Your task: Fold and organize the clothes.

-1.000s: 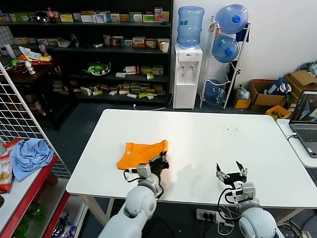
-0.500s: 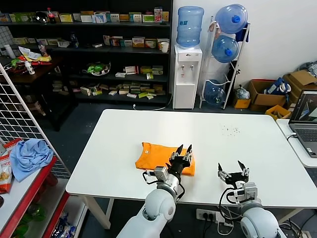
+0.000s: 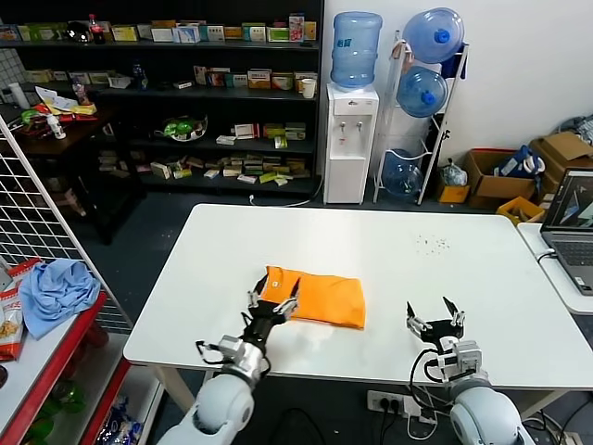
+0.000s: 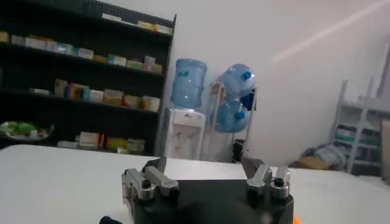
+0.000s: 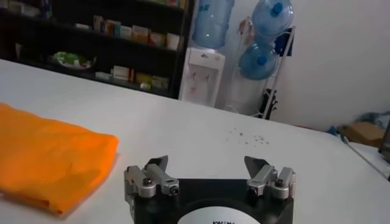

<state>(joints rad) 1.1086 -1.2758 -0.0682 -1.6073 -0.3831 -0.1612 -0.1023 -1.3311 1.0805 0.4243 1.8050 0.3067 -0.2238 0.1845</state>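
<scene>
You have the orange T-shirt (image 3: 315,298) lying folded into a compact oblong on the white table (image 3: 445,269), a little toward the robot's left of the table's middle and nearer the front edge than the back. No lettering shows on the side that faces up; the surface looks plain orange, with a slightly raised corner at its left end. Your left gripper (image 3: 273,298) sits just at that left end of the shirt, raised off the table with its fingers spread wide and nothing between them; in the head view its tips overlap the shirt's edge, and you cannot tell from here whether they touch the cloth. The left wrist view confirms the spread: both fingers (image 4: 148,178) stand well apart with only the room behind them. Your right gripper (image 3: 435,320) waits near the front edge of the table on the robot's right, well apart from the shirt, its fingers likewise parted wide and empty. In the right wrist view the shirt (image 5: 46,155) lies off to one side of the gripper (image 5: 209,173), flat on the table, and a scatter of small dark specks (image 5: 247,139) marks the white surface farther out. On the red shelf to the robot's left a light blue cloth (image 3: 56,292) lies bunched, and a laptop (image 3: 570,227) stands on the neighbouring desk at the right.
</scene>
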